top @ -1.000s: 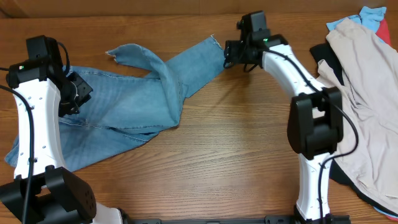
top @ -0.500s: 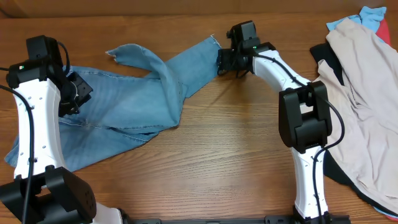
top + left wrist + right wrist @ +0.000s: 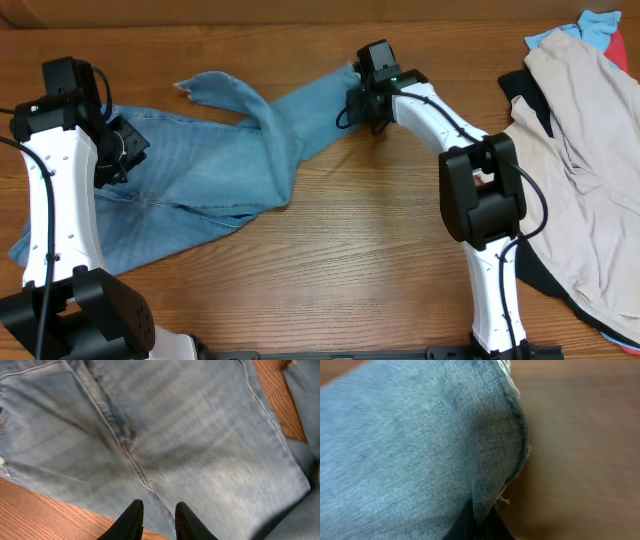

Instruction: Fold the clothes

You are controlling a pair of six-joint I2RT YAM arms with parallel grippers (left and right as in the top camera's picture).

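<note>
Here, at the right gripper: pressed together on the frayed hem of one leg of the jeans, with denim bunched between the pads. Probably gripped at the very end so as to pull that leg outward, away from the body.

Outward from the grip: leg drawn diagonally across the wooden table toward the seat, second leg crumpled beside it.

At the left gripper: narrowly parted over the seat seam near the cloth's edge; hovering well above the denim, neither pinching nor pinning.

Far right, well apart: pale beige garment, untouched.
</note>
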